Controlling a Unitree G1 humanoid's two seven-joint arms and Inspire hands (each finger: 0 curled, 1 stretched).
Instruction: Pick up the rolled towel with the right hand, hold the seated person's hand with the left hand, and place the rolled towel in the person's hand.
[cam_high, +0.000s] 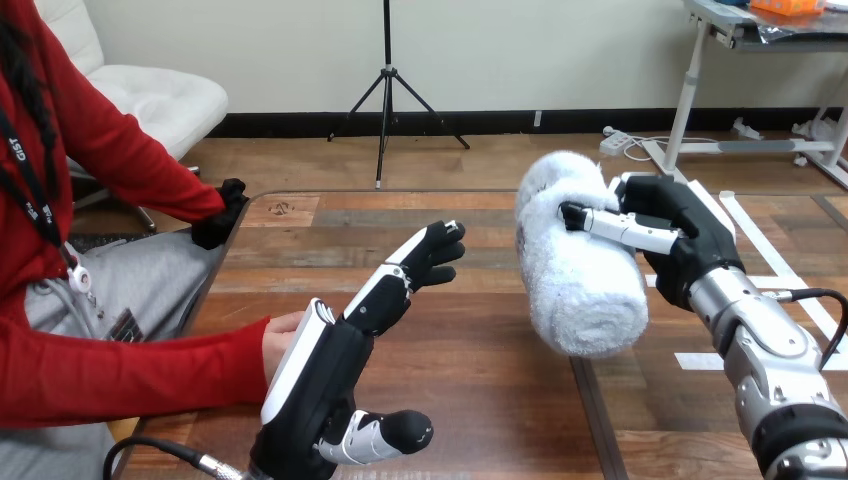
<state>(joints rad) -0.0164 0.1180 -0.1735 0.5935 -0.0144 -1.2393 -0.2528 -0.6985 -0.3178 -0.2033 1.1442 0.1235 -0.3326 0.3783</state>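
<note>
The white rolled towel (580, 270) hangs in the air above the wooden table (480, 400), right of centre, tilted with its lower end toward me. My right hand (680, 235) is shut on it from the right, with the thumb across its front. My left hand (320, 380) is open at the lower left, its fingers stretched up and to the right and its thumb spread low. The person's hand (281, 338) comes out of a red sleeve at the left and sits right against the back of my left hand, mostly hidden by it. I cannot tell whether they touch.
The person's other arm reaches the table's far left corner, ending in a dark hand (222, 212) at the edge. White tape marks (700, 360) lie on the table's right part. A seam (590, 410) runs down the tabletop below the towel.
</note>
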